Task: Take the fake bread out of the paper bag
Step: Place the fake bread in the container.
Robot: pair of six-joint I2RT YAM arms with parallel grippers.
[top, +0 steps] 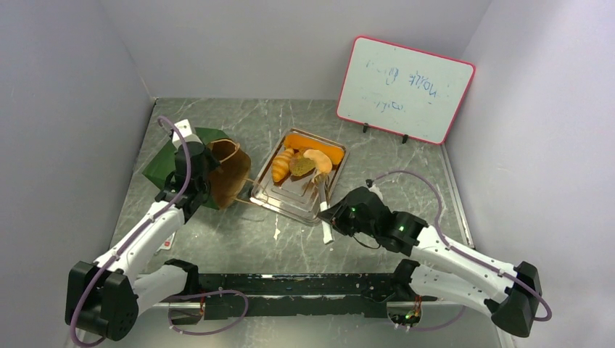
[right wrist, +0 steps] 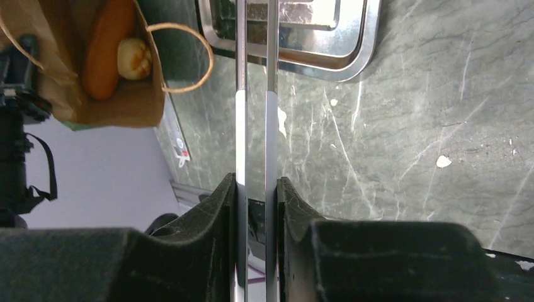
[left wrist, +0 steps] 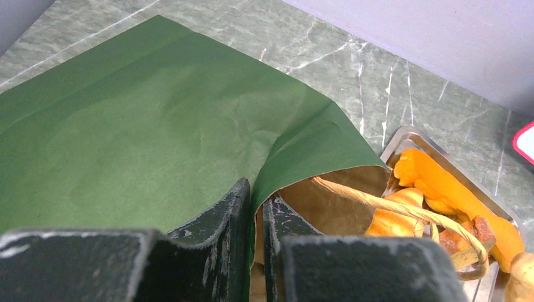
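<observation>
Holding metal tongs in right end effector, right of centre in overhead frame, jaws clamped on both arms, tips out over steel tray. Pinching paper bag rim in left end effector, fully closed. Seeing bag on its side on bench, left of centre, mouth just beside tray, long orange loaf and round roll inside. Farther back: croissant in tray, whiteboard upper right.
</observation>
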